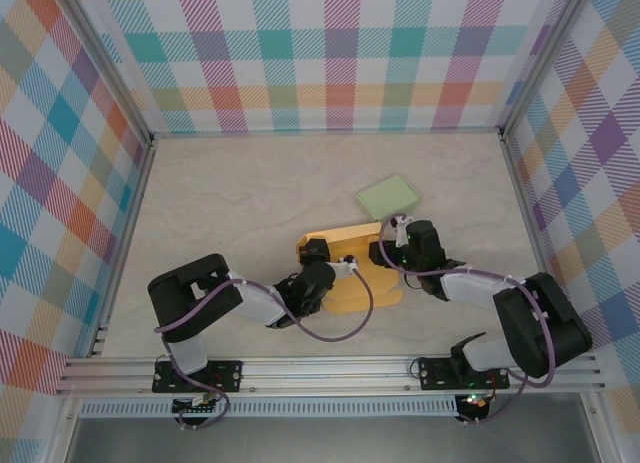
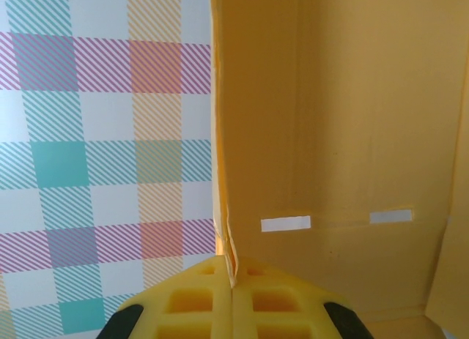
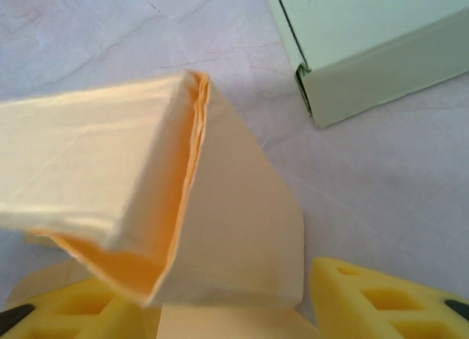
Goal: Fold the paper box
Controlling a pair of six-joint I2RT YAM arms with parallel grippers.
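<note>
Left gripper (image 2: 233, 284) is clamped shut on a wall edge of the paper box (image 1: 362, 291); right gripper (image 3: 227, 310) straddles the folded corner flap (image 3: 242, 229), jaws half-open, probably not pinching yet.

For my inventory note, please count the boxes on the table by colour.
orange box: 1
green box: 1
Total: 2

Matt, creased orange paper box (image 1: 385, 288), smooth pale green card box (image 1: 389, 196), matt stone-look table (image 1: 230, 193), metal frame rails (image 1: 330, 375)
</note>
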